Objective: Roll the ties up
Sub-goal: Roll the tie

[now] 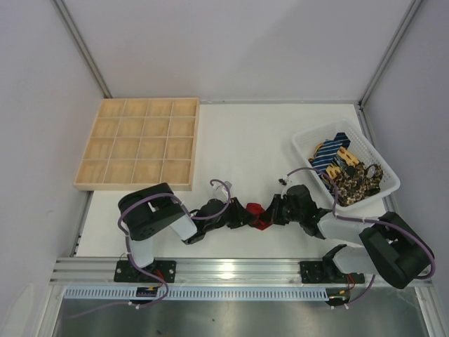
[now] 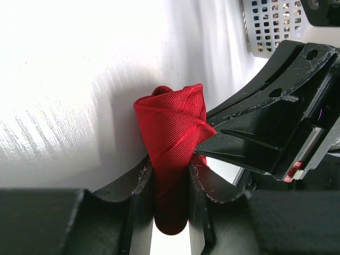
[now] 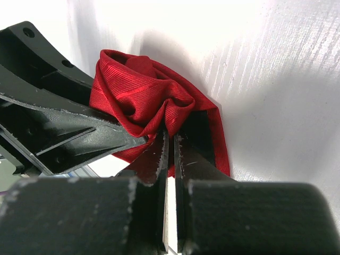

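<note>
The red tie [image 2: 172, 127] is finely ribbed cloth with a soft sheen. The fingers [image 3: 151, 162] are matt black plastic, rough-edged. The table [image 2: 64, 79] looks smooth, glossy white.

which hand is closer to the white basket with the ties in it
Right. The right hand sits just below-left of the white basket, pinching the red tie. The left hand grips that tie from the other side, farther from the basket.

The white table [image 1: 245, 140] carries a wooden grid tray [image 1: 139, 144] far left, a white basket [image 1: 305, 144] right, and a rolled red tie [image 1: 259, 217] near the front.
</note>
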You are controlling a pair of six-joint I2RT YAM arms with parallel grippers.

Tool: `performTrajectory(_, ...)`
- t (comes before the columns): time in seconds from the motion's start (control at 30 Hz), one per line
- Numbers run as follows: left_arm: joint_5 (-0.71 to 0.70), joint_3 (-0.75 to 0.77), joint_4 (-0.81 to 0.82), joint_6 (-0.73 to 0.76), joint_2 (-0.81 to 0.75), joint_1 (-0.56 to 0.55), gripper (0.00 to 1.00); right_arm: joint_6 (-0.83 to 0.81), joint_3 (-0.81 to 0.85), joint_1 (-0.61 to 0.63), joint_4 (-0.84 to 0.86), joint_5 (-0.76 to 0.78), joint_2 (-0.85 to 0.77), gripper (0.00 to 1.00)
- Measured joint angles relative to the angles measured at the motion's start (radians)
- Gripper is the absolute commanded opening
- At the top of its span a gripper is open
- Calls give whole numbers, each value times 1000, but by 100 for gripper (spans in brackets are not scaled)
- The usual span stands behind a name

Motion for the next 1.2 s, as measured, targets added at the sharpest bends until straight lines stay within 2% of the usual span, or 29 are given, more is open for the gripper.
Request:
performTrajectory(0.3, 3, -6, 24, 24, 8, 0, 39, 0, 0, 0, -2, 2, -10, 0)
performTrajectory(0.37, 5, -6, 24, 24, 8, 0, 47, 0, 0, 0, -4, 3, -14, 4)
performTrajectory(0.47, 10, -3, 33, 25, 7, -1, 49, 1, 0, 0, -20, 10, -31, 6)
performTrajectory(0.63, 11, -3, 40, 24, 11, -1, 48, 1, 0, 0, -75, 18, -66, 19)
performTrajectory(0.8, 11, 2, 42, 24, 17, 2, 47, 2, 0, 0, -126, 21, -105, 37)
performTrajectory(1.07, 11, 17, 35, 25, 24, 7, 47, -8, 35, 2, -287, 44, -187, 52)
performTrajectory(1.2, 17, 26, 25, 30, 25, 10, 46, -20, 51, -2, -350, 50, -209, 56)
